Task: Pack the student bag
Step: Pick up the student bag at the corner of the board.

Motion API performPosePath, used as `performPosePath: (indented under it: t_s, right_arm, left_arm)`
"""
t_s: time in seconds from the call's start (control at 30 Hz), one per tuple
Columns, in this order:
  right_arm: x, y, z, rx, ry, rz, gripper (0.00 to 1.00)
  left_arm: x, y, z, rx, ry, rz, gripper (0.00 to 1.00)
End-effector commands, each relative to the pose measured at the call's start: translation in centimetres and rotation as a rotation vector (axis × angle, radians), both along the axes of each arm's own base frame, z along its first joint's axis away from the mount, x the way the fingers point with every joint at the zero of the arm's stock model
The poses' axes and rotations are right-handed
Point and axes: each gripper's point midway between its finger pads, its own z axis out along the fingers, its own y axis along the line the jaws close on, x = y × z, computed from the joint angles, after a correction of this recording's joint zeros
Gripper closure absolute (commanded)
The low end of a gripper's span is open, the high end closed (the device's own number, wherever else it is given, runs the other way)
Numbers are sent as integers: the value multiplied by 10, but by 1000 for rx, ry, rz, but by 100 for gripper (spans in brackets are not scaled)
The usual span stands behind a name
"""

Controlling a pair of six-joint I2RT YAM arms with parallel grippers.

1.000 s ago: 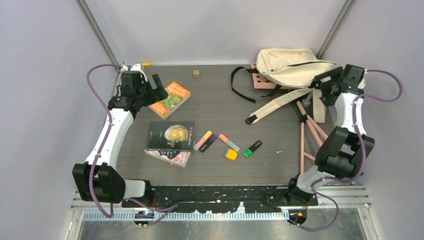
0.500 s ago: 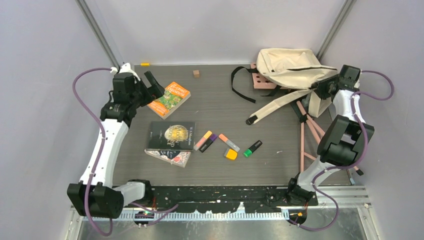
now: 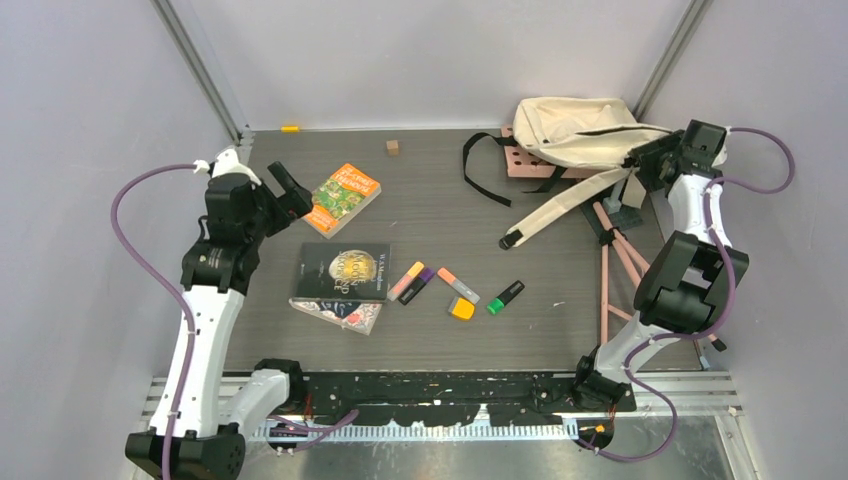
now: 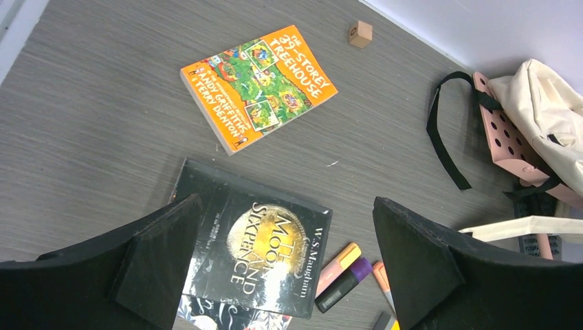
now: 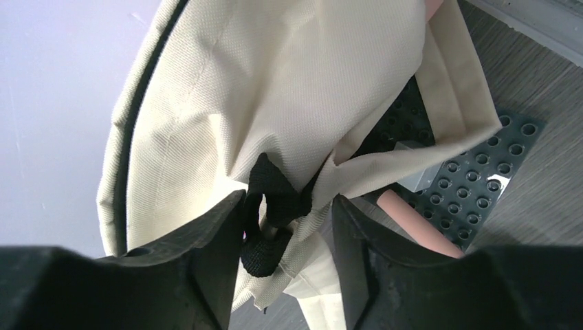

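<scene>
Left side: overhead you see only that the left gripper [image 3: 285,188] sits near the orange book [image 3: 340,198], whereas its wrist view shows you the jaws spread wide, with the black book [image 4: 254,247] under the gap. Right side: overhead puts the student bag [image 3: 570,130] at the table's [image 3: 440,200] far right corner, with the right gripper [image 3: 648,160] at its right edge. Only the wrist view shows you those jaws half open around the bag's black loop [image 5: 275,199] and bunched cream fabric.

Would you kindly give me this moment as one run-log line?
left gripper: open, empty | right gripper: half open around black loop of student bag | orange book, black book, highlighters: on table, unpacked
</scene>
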Motion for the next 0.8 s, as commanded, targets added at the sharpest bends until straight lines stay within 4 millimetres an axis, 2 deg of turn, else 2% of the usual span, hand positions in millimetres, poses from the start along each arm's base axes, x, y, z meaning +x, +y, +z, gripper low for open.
performPosePath:
  t_s: [0.0, 0.23, 0.33, 0.37, 0.43, 0.53, 0.63, 0.7, 0.73, 0.77]
  right_arm:
    - [13, 7, 46, -13, -129, -15, 39]
    - [10, 43, 28, 5, -60, -13, 36]
    - [4, 46, 22, 0, -33, -33, 43]
    - [2, 45, 25, -10, -34, -49, 49]
    - [-2, 38, 33, -40, -39, -88, 59]
    - [-10, 26, 63, -110, -87, -144, 69]
    - [-13, 16, 97, -204, -130, -156, 71]
    - [-13, 10, 113, -251, -137, -164, 72]
    - [-9, 8, 113, -264, -132, -158, 73]
    - [-6, 8, 124, -273, -154, -155, 73]
  left_arm:
    - [-7, 9, -5, 1, 9, 58, 2]
    - [-14, 11, -2, 9, 19, 59, 1]
    - [-20, 12, 1, 25, 28, 54, 1]
    - [-24, 13, 1, 29, 30, 54, 1]
    - [-29, 15, 0, 37, 30, 58, 1]
    - [-34, 17, -3, 46, 27, 67, 1]
    - [-34, 18, -3, 42, 23, 72, 2]
    - [-34, 17, 2, 35, 15, 74, 1]
    - [-36, 18, 6, 31, 8, 81, 1]
    - [-38, 19, 9, 29, 1, 87, 1]
